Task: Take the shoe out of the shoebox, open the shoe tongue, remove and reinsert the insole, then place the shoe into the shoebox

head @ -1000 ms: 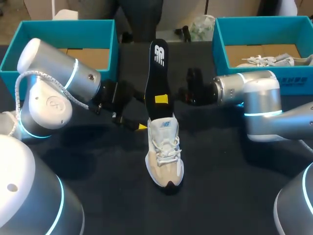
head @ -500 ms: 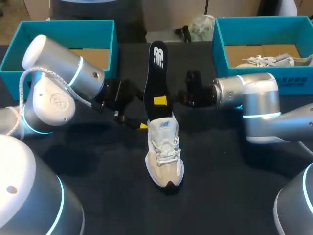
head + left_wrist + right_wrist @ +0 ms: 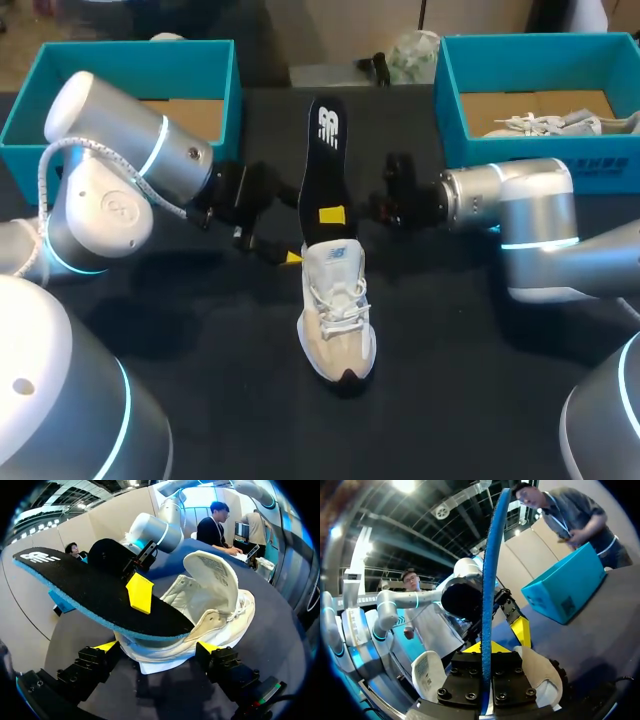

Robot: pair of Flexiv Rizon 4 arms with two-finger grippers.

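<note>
Insole (image 3: 322,165) — half out of shoe (image 3: 338,330)

A table (image 3: 450,400) under a dark, near-black cloth fills the frame from the lower edge to the upper part. The cloth lies flat, with faint creases and soft shadows at centre left under even overhead light. At its far edge, upper middle, a crumpled clear bag (image 3: 412,52) lies beside a small black object (image 3: 374,64).

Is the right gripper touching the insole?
Touching. In the right wrist view the insole stands edge-on, pinched between the fingers of the right gripper; the left wrist view shows one yellow tip flat on its black face.
</note>
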